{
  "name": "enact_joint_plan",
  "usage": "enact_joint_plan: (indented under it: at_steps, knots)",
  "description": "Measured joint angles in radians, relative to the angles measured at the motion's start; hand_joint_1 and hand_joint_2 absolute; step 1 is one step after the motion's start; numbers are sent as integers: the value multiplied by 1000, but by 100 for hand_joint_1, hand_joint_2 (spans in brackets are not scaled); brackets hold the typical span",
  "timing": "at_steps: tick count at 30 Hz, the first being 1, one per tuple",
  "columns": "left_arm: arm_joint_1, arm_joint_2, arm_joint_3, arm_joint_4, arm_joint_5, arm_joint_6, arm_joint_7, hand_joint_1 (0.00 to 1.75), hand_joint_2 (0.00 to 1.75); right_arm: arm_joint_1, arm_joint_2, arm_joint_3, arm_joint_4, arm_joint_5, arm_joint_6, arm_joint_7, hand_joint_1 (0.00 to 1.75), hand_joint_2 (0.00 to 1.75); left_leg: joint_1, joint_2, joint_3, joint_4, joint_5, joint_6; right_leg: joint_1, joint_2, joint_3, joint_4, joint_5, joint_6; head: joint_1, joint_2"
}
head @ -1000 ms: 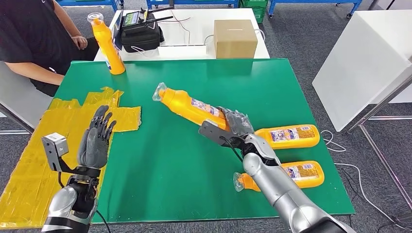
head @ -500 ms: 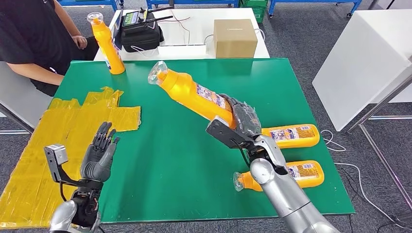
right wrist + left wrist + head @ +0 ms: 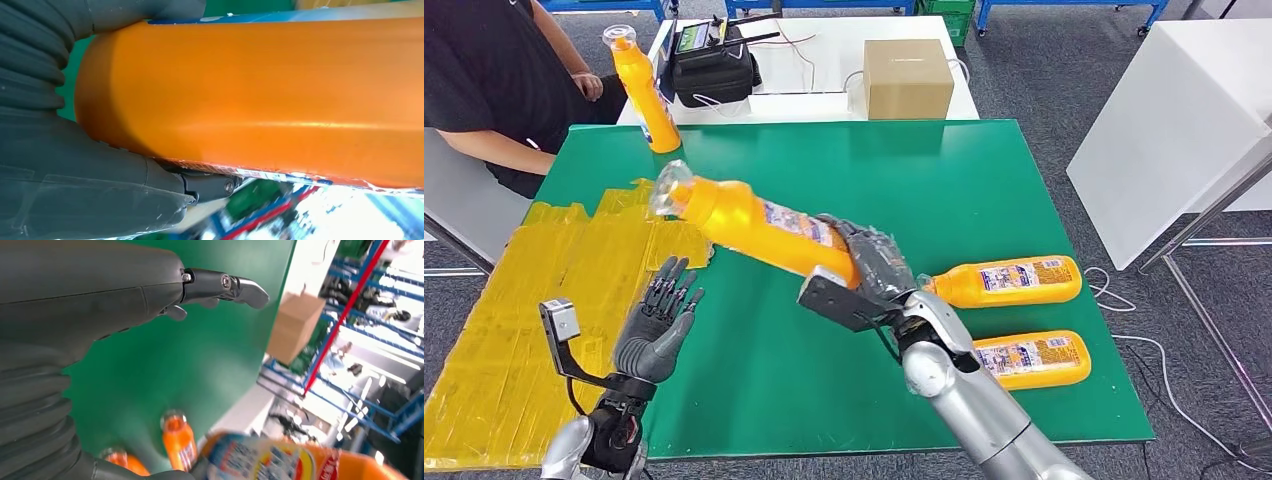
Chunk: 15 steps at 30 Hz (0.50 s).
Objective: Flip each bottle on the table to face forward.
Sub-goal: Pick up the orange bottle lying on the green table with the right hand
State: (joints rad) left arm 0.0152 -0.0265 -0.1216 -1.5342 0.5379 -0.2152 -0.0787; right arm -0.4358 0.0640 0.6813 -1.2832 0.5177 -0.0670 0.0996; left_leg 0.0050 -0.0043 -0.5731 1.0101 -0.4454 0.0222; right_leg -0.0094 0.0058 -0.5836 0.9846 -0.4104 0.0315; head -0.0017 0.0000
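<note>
My right hand (image 3: 876, 262) grips the base end of an orange bottle (image 3: 759, 225) and holds it raised above the green table (image 3: 984, 175), clear cap pointing to the far left. Up close in the right wrist view the same bottle (image 3: 260, 95) lies across my right hand (image 3: 100, 200). Two more orange bottles lie flat on the table's right side, one (image 3: 1009, 281) behind the other (image 3: 1034, 358). A fourth bottle (image 3: 644, 92) stands upright at the far left corner. My left hand (image 3: 659, 325) hovers at the near left with fingers spread and nothing in it; its fingers (image 3: 220, 285) are spread over the green.
Yellow tape patches (image 3: 554, 270) cover the table's left side. A person in black (image 3: 484, 80) sits at the far left. A cardboard box (image 3: 908, 78) and a black device (image 3: 712, 65) sit on the white table behind. A white table (image 3: 1169, 130) stands to the right.
My right hand has swung the held bottle leftward and nearer across the table, its cap moving from mid-table toward the yellow tape. My left hand has dropped lower and shifted slightly right.
</note>
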Motion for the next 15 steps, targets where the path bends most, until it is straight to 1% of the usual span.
enact_joint_plan:
  at_steps: [4, 9, 15]
  knots:
    - [0, 0, -22, -14, 60, -28, -1, 0, 175, -3, 32, 81, 24, -35, 22, -2, 175, 175, 0, 0, 0, 0, 0, 0, 0, 0, 0, 0, 0, 0, 0, 0]
    - [0, 3, -26, -45, 127, -53, -6, 0, 175, -1, 69, 168, 69, -62, 31, -14, 175, 175, 0, 0, 0, 0, 0, 0, 0, 0, 0, 0, 0, 0, 0, 0]
    - [10, 9, -24, -67, 158, -62, -12, 0, 175, -3, 92, 216, 105, -87, 33, -18, 175, 175, 0, 0, 0, 0, 0, 0, 0, 0, 0, 0, 0, 0, 0, 0]
